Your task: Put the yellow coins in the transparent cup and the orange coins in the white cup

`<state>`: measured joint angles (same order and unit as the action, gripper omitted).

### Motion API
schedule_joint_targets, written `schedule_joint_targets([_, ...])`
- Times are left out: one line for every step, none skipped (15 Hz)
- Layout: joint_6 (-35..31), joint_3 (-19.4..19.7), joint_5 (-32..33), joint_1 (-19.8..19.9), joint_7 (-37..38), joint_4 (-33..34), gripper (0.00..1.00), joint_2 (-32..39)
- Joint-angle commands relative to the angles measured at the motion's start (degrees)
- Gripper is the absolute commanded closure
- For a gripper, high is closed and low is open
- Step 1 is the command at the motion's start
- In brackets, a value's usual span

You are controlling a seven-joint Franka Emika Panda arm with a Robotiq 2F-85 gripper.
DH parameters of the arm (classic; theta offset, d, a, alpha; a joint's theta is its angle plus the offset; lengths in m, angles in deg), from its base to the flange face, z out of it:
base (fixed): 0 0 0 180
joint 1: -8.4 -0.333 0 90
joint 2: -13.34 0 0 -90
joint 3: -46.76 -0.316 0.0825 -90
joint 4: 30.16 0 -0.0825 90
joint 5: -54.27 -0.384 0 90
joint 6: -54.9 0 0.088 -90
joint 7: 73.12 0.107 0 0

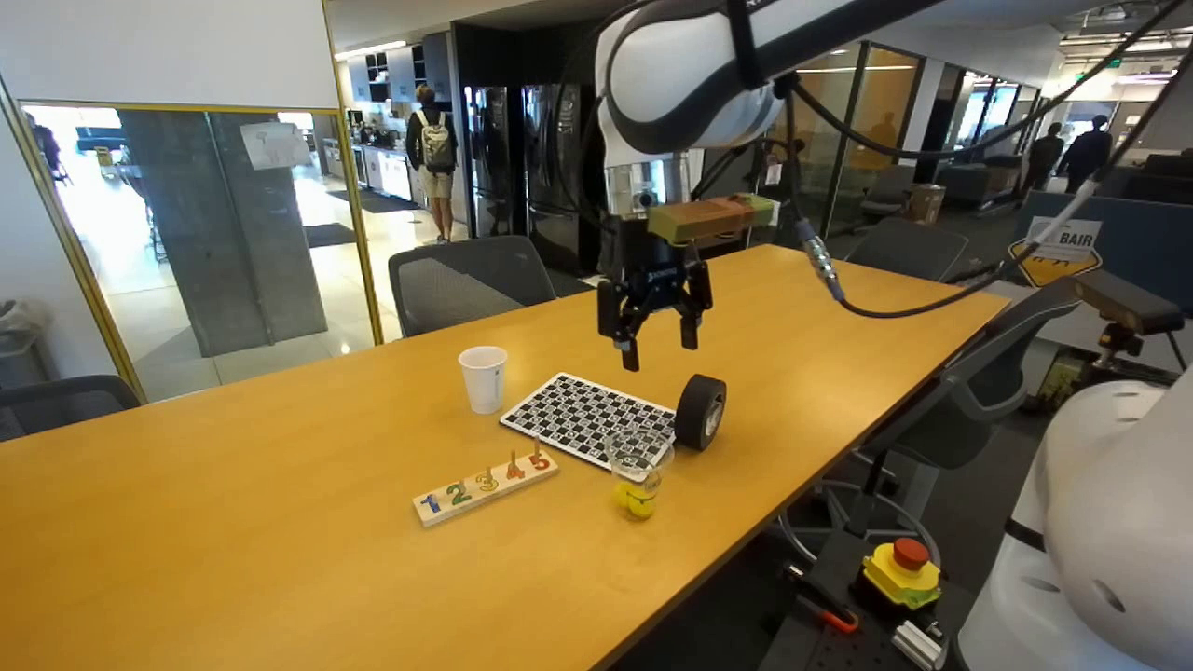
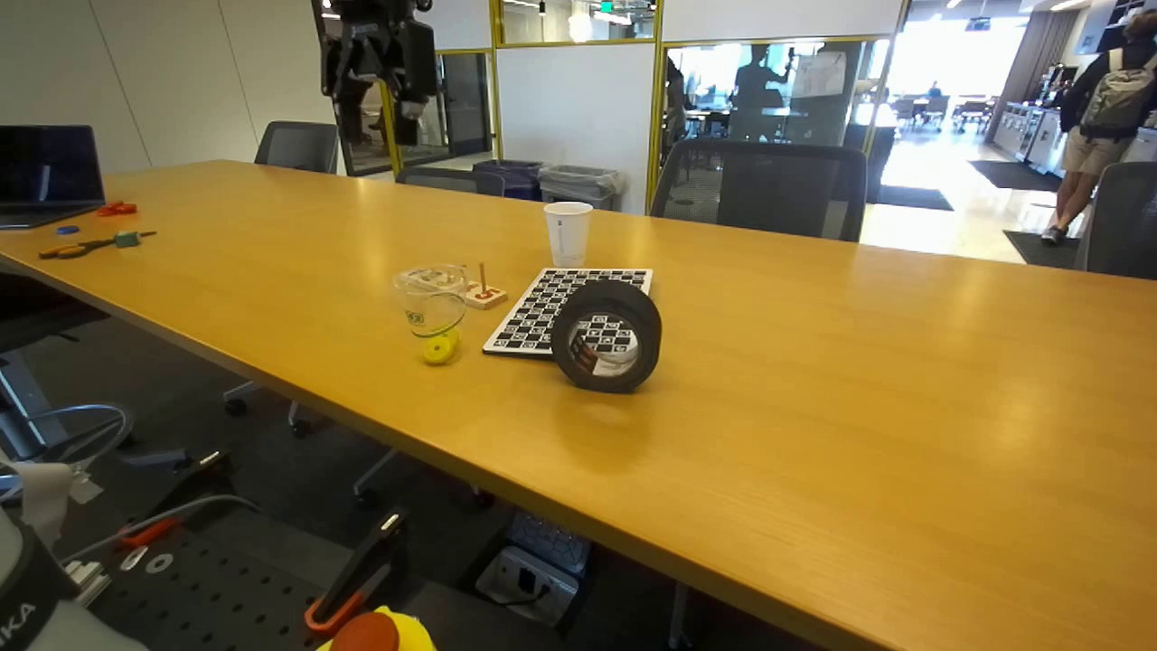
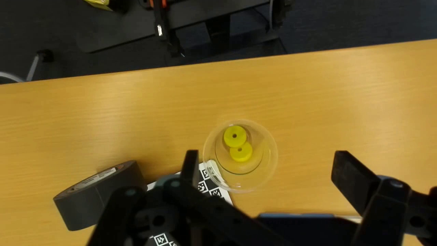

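Wrist view: the transparent cup [image 3: 244, 168] stands upright on the bench [image 3: 300, 102], two yellow coins [image 3: 238, 145] inside it. Your end effector [image 1: 660, 349], jaws wide and empty, hangs above and apart from that cup. By the end of a checkered board [image 1: 587, 419] farther from it stands the white cup [image 1: 483, 384], its inside hidden; no orange coins can be made out. The yellow half is probably done; look down into the white cup next, passing well above the transparent cup's rim.
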<state>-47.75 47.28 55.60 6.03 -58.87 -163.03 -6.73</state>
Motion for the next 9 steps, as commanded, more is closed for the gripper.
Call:
schedule_joint_targets([-5.25, 0.77, 1.06, 1.51, -8.99, -12.7, 0.0, -12.85])
schedule_joint_targets([-5.98, 1.3, 1.74, 1.76, -11.87, -14.6, 0.0, -14.77])
schedule_joint_targets([-6.77, 1.88, 1.82, 2.03, -13.78, -16.17, 0.0, -16.34])
schedule_joint_targets([-7.4, 2.44, 1.73, 2.22, -15.58, -17.45, 0.0, -17.46])
schedule_joint_targets([-7.75, 3.23, 1.42, 2.42, -17.42, -18.32, 0.0, -18.41])
schedule_joint_targets([-7.94, 3.74, 1.25, 2.6, -18.66, -18.92, 0.0, -18.99])
schedule_joint_targets([-8.13, 4.21, 1.24, 2.8, -19.75, -19.51, 0.0, -19.62])
schedule_joint_targets([-8.26, 4.45, 1.22, 3.07, -20.09, -19.78, 0.0, -19.68])
schedule_joint_targets([-8.71, 4.61, 1.23, 3.3, -20.33, -20.18, 0.0, -19.77])
